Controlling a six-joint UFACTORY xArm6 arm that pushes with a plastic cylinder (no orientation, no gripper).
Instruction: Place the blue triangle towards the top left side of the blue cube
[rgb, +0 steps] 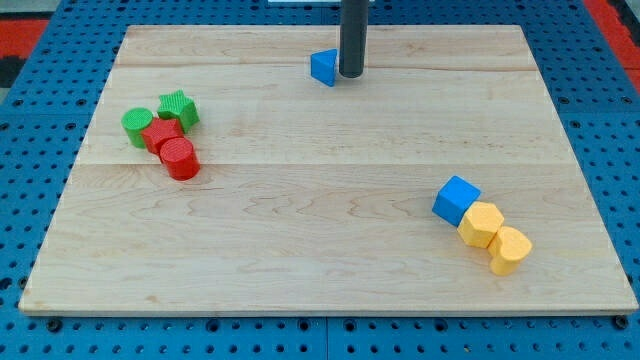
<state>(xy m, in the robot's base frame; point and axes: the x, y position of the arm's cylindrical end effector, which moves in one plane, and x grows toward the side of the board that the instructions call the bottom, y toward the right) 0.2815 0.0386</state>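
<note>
The blue triangle (323, 67) lies near the top middle of the wooden board (300, 200). My tip (351, 75) stands right beside it, on its right side, touching or nearly touching. The blue cube (456, 200) sits far off at the lower right of the board. It touches a yellow block.
Two yellow blocks (481, 224) (510, 249) line up below and right of the blue cube. At the left is a cluster: a green cylinder (137, 126), a green star (178, 108), a red star (160, 133) and a red cylinder (180, 158). Blue pegboard surrounds the board.
</note>
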